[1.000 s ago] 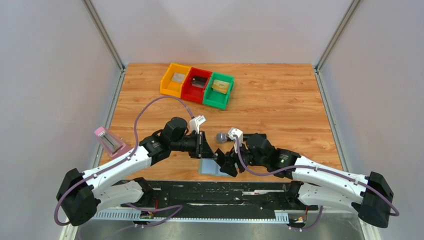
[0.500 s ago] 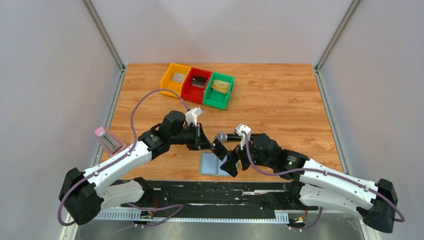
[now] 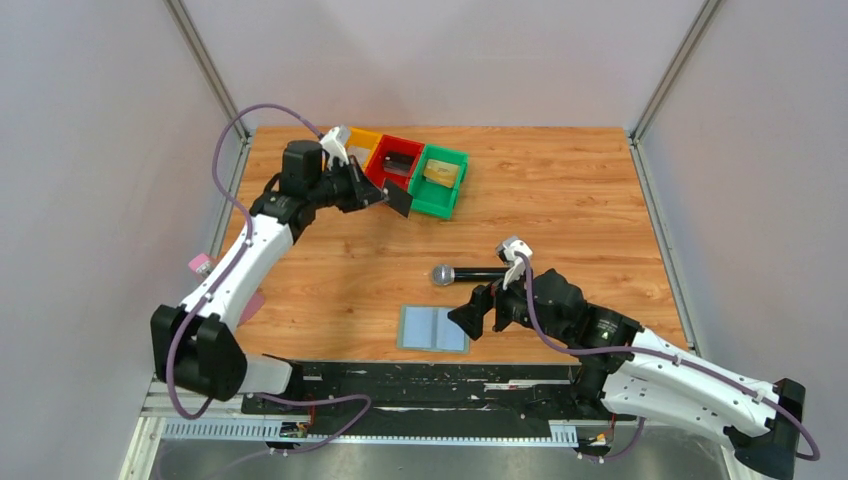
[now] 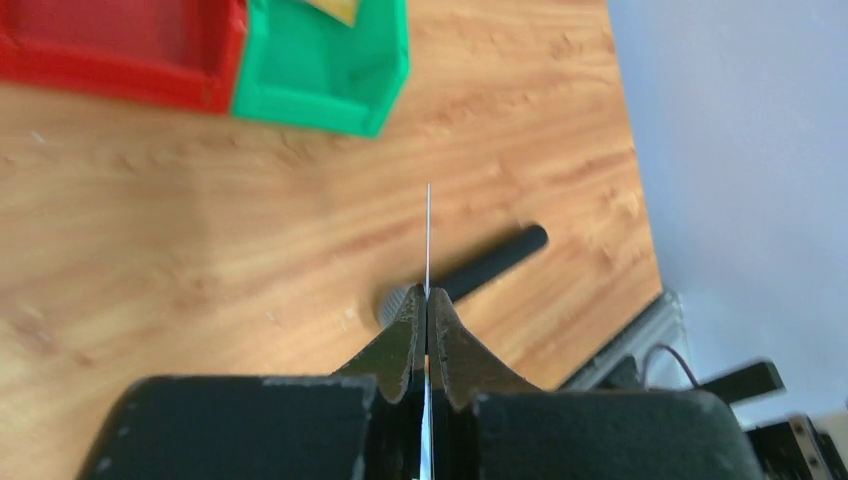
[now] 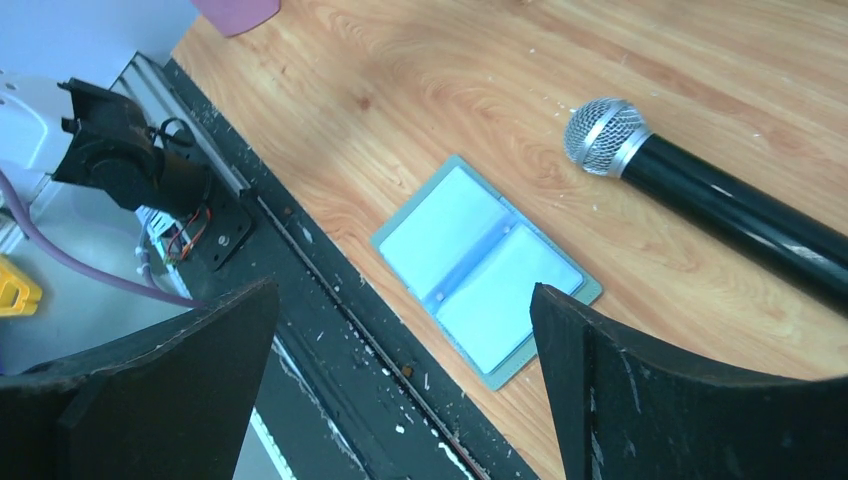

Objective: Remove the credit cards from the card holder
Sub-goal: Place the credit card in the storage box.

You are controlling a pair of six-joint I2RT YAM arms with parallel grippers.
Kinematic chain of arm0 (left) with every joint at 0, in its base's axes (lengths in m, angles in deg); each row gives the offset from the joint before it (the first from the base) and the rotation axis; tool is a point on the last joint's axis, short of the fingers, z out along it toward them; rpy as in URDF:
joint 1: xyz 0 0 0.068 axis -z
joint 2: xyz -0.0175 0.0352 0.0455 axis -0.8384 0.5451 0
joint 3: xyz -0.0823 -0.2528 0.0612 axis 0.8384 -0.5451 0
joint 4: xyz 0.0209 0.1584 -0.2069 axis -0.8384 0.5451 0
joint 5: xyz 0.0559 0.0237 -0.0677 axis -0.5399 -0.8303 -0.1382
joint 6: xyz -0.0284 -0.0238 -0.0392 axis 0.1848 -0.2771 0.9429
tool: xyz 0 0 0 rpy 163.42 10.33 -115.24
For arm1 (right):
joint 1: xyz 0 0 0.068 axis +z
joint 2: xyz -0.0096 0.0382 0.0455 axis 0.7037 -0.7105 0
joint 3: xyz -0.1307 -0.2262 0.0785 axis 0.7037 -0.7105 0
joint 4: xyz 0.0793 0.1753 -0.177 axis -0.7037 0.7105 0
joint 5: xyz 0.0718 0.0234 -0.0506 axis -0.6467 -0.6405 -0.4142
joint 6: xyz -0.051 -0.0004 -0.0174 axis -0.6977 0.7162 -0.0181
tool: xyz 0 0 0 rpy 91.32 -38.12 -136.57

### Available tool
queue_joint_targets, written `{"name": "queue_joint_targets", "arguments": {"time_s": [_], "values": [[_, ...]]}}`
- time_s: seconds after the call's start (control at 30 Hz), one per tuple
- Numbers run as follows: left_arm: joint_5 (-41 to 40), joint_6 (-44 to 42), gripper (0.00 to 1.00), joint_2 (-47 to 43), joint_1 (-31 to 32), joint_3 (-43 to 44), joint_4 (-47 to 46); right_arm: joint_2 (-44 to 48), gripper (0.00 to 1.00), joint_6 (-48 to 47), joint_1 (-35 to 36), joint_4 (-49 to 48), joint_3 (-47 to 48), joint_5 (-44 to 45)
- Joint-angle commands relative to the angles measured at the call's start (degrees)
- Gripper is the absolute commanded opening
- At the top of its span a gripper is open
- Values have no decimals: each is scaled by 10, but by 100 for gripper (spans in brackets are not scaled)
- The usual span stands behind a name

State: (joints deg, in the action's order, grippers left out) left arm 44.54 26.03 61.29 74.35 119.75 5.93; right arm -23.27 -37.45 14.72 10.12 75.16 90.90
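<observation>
Pinching a card [image 4: 428, 235] edge-on, left gripper [image 4: 427, 303] hovers by bins [image 3: 438, 206]; right gripper [image 5: 400, 300] gapes over the card holder [image 5: 485, 275].

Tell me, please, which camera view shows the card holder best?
The right wrist view: the card holder lies open mid-frame, both panels and the centre crease plain. The top external view shows it only small; the left wrist view misses it.
</observation>
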Motion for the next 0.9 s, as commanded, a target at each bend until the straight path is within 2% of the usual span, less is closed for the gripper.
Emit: {"name": "queue_joint_targets", "arguments": {"time_s": [0.0, 0.23, 0.43, 0.63, 0.87], "values": [[10, -55, 0, 79, -31, 90, 0, 11, 100, 22, 2, -7, 5, 49], [14, -69, 0, 222, -74, 212, -42, -22, 100, 4, 2, -9, 27, 50], [14, -92, 0, 349, -91, 319, -43, -86, 100, -5, 2, -12, 48, 45], [36, -93, 0, 446, -96, 397, -52, -150, 100, -34, 0, -13, 78, 48], [42, -88, 0, 519, -96, 463, -84, -199, 100, -45, -3, -10, 109, 36]]}}
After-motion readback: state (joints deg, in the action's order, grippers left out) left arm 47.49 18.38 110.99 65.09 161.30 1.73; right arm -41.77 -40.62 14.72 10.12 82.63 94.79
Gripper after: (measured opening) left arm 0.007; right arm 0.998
